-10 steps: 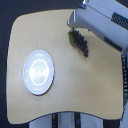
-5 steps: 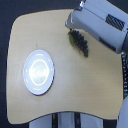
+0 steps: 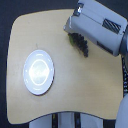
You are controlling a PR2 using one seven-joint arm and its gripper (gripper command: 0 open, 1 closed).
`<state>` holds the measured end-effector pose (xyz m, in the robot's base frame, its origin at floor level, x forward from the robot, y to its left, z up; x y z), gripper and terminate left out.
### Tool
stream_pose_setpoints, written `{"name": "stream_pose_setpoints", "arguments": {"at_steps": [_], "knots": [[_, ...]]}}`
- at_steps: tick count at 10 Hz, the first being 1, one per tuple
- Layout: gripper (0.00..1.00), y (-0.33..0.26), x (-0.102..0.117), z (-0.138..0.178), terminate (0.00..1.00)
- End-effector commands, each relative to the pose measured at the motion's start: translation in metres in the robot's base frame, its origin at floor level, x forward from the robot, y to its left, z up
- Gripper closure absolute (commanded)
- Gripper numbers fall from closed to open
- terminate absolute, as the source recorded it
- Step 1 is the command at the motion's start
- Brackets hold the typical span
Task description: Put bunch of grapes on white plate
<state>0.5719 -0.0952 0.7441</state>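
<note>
Up at the far edge, the small dark purple bunch of grapes pokes out under the grey gripper; jaws hidden, can't tell; round glossy white plate sits well apart, lower-left.

The picture is small and soft all over; edges blur and fine detail is lost. Light falls from above, bright and fairly even on the tan tabletop. The white plate glares strongly, its centre washed out to near pure white, with only a faint grey shade along its rim. The grey arm is pixelated, its markings unreadable. The bunch of grapes reads as a dark smudge beneath it, single grapes indistinguishable. The corners around the tabletop fall to deep black.
</note>
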Motion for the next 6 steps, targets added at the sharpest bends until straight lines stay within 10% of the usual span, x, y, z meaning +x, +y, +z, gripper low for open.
{"name": "stream_pose_setpoints", "arguments": {"at_steps": [1, 6], "knots": [[0.00, 0.005, -0.017, -0.002, 0.00], [0.00, 0.007, -0.047, -0.004, 0.00]]}}
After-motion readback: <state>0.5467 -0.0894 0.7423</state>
